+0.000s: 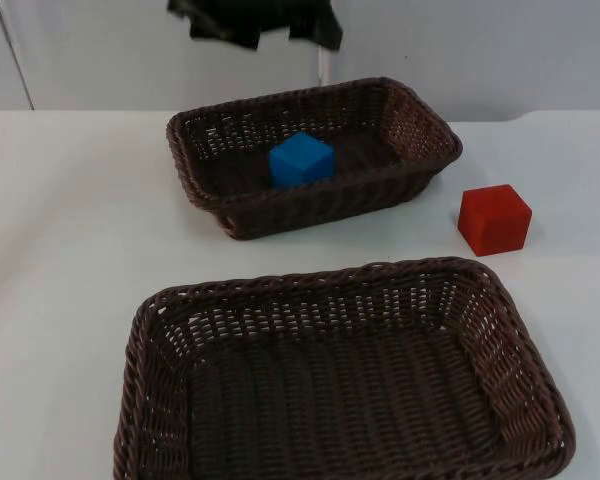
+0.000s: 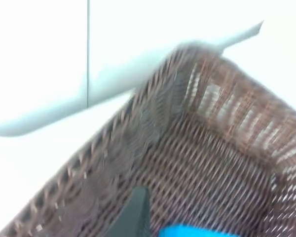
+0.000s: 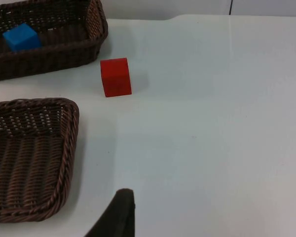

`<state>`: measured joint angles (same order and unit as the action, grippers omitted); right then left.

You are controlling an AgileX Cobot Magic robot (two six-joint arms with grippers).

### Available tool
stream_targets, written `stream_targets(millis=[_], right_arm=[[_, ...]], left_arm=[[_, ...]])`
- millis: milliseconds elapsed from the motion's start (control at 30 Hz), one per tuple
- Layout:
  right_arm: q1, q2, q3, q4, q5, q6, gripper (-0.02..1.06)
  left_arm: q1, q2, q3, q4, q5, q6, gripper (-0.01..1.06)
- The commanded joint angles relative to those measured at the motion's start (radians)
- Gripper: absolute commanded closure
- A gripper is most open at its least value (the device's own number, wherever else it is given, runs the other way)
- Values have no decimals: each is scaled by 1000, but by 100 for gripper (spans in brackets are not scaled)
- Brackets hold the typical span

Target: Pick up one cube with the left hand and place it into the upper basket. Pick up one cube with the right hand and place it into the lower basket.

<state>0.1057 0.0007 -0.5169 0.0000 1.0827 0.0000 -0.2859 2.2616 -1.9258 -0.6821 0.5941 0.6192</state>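
A blue cube lies inside the upper brown wicker basket, free of any gripper. The left wrist view looks into that basket with the blue cube close below the camera. My left gripper hangs high over the basket's far side. A red cube stands on the table right of the upper basket. The lower basket holds nothing. My right gripper waits above bare table, well short of the red cube and right of the lower basket.
White table lies open to the left of both baskets and around the red cube. The grey partition wall closes off the table behind the upper basket. A narrow strip of table separates the two baskets.
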Motion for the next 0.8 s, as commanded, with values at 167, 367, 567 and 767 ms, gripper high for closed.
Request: stream_targets(millis=[167, 367, 567, 767], right_arm=[[-2, -1, 2, 0, -3, -15, -1], [-2, -1, 2, 0, -3, -15, -1], [-2, -1, 2, 0, -3, -15, -1], [-2, -1, 2, 0, -3, -15, -1]], left_arm=[[-5, -87, -3, -8, 0, 6, 13], [-3, -87, -3, 15, 23, 8, 13], [-3, -87, -3, 15, 39, 8, 13], [-3, -87, -3, 19, 77, 5, 13]])
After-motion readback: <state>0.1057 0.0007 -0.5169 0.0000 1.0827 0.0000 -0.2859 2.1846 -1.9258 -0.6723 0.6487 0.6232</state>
